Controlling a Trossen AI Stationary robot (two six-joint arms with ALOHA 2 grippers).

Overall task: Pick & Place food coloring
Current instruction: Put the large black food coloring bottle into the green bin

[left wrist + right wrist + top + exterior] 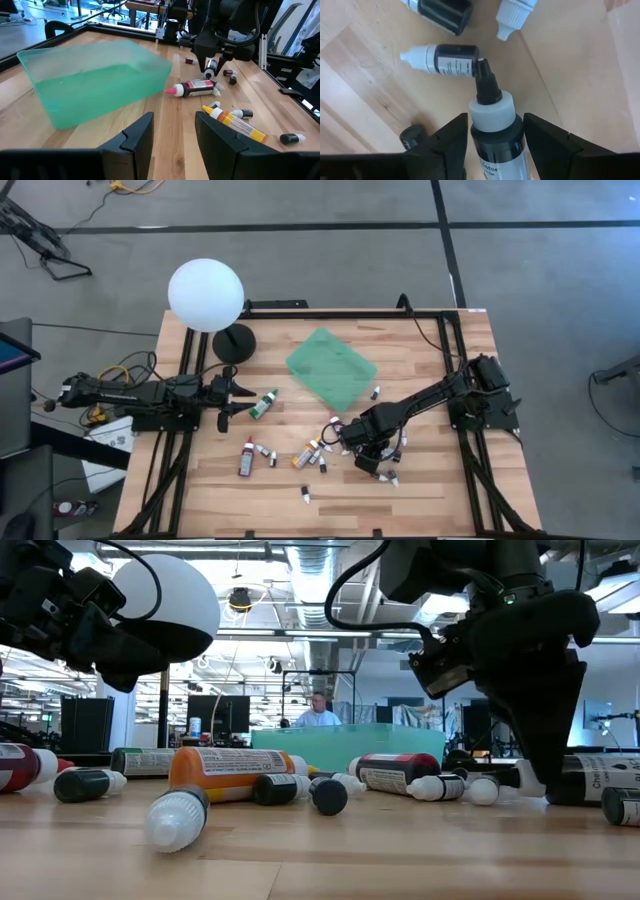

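Between the right fingers (492, 137) sits a black-capped food coloring bottle (492, 117).

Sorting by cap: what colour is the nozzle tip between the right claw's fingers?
Black nozzle tip, clearest in the right wrist view.

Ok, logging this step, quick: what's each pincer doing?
Left pincer: open, empty, above the table.
Right pincer: closed on a black-tipped bottle.

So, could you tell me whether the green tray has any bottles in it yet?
Empty: the green tray shows only bare bottom in the left wrist and high views.
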